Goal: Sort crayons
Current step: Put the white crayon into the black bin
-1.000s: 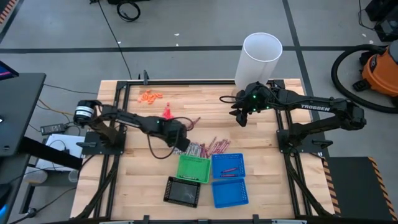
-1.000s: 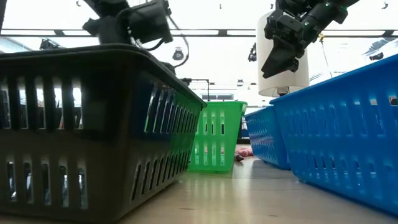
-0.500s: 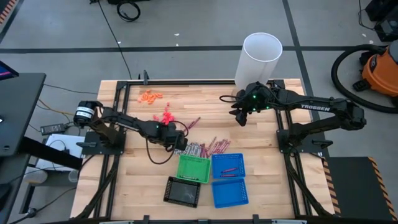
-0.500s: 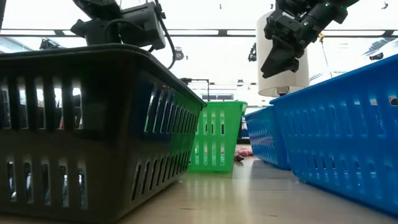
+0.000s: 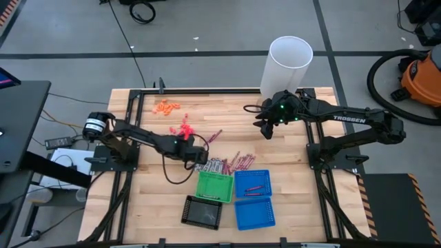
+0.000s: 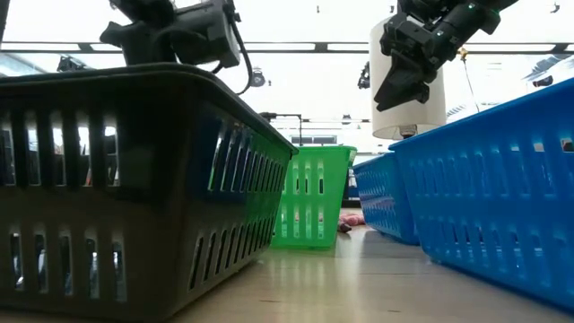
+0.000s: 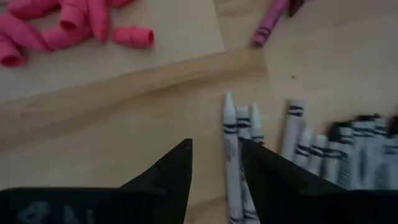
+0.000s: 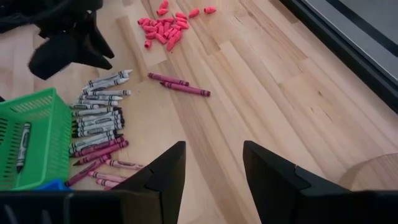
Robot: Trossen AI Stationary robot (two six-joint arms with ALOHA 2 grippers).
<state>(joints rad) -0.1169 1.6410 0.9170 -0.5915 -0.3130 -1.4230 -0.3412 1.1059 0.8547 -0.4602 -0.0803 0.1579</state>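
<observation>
Left tool [image 7: 214, 163] low over the pile of short grey-silver and maroon crayons [image 5: 227, 164], mid-desk.
Fingers spread, grasping nothing, straddling one grey crayon [image 7: 230, 155]. Right tool [image 5: 265, 129] released, hovering near the desk's far edge.

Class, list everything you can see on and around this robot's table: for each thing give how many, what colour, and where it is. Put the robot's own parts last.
grey crayons: many, grey-silver, in a loose row on the wood beside the green basket
maroon crayons: several, dark red, two apart from the pile, more at the pile's end
pink bits: a cluster, coral pink, mid-table
orange bits: a cluster, orange, far left corner
green basket: one, green, holds one grey crayon
blue baskets: two, blue, right of the green one
black basket: one, black, near edge
white cylinder: one, white, far edge
vacuum: one, orange and black, on the floor at right
left gripper: open, low over the grey crayons
right gripper: open, raised over the table's far right
</observation>
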